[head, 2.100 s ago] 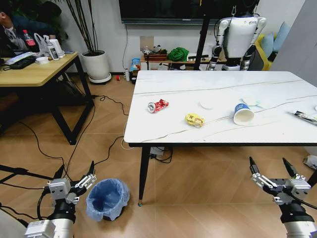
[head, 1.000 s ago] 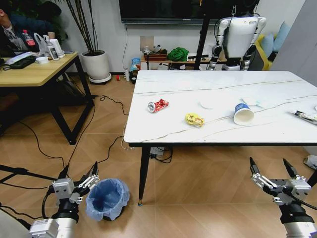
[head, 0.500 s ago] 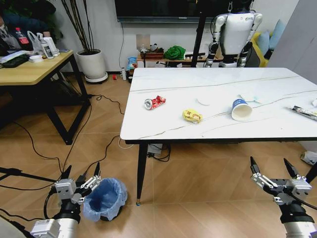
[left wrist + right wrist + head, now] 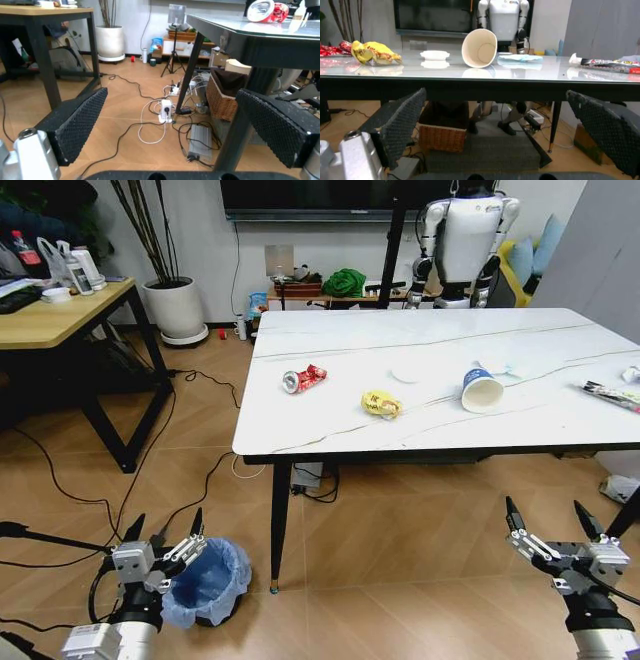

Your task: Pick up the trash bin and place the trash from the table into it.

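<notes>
Head view, left to right. The left pincer (image 4: 165,533) hung at about table height with its fingers spread, just beside the trash bin (image 4: 205,582) and gripping nothing; the fingertips stood well above the bin's rim. The bin, lined with a crinkly blue bag, stood upright on the floor by the near left leg of the table (image 4: 300,438). On the white top lay the litter, well apart from the bin: a crushed red can (image 4: 303,379); a crumpled yellow wrapper (image 4: 381,404); a white lid (image 4: 408,373); a paper cup (image 4: 481,390) on its side with its mouth toward the robot; and a long dark tube (image 4: 607,394) at the far right edge. The right pincer (image 4: 554,531) hovered at about table height before the table's right half, fingers likewise spread and empty.

Left wrist view: the two pads (image 4: 75,122) stood wide apart, with the floor and table leg between them. Right wrist view: the pads (image 4: 400,119) were also wide apart, at about the height of the table edge.

Step in hand, as judged: the approach to the bin, with the pickup not yet made and no litter binned. The next move would call for bringing the left fingers over the rim and closing on it without crushing the loose bag.
</notes>
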{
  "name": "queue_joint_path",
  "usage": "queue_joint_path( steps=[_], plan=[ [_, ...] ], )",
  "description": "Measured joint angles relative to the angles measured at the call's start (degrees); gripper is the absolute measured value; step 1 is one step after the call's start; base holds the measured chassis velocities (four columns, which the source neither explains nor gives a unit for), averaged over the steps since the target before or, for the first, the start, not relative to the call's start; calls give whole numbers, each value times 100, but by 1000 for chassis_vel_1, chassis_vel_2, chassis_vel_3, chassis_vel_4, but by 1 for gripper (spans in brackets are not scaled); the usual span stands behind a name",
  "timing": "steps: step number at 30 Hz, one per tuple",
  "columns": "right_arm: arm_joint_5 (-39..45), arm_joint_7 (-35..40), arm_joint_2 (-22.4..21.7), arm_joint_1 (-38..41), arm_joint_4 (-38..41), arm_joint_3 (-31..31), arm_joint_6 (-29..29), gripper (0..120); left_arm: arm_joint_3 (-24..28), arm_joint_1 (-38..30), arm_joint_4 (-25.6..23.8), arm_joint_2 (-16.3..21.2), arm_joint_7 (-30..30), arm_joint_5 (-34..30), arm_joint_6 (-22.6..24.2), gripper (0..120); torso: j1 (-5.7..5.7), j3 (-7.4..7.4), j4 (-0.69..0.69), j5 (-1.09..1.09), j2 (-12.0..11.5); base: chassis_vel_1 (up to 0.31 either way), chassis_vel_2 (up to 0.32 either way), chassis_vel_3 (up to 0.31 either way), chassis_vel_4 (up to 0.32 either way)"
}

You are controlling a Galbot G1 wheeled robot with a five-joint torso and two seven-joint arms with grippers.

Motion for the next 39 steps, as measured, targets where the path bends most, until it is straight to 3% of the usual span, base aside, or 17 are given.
queue_joint_path(
  steps=[6, 39],
  plan=[
    [-23, -9, 8, -3, 0, -17, 13, 100, 1, 16, -17, -2, -114, 84, -110, 100, -56, -64, -1, 0, -120, 0, 0, 0, 0],
    [97, -13, -144, 27, -22, -32, 10, 100, 67, -52, 62, -131, -35, 168, -175, 100, -41, -42, 0, 0, -83, 0, 0, 0, 0]
  ],
)
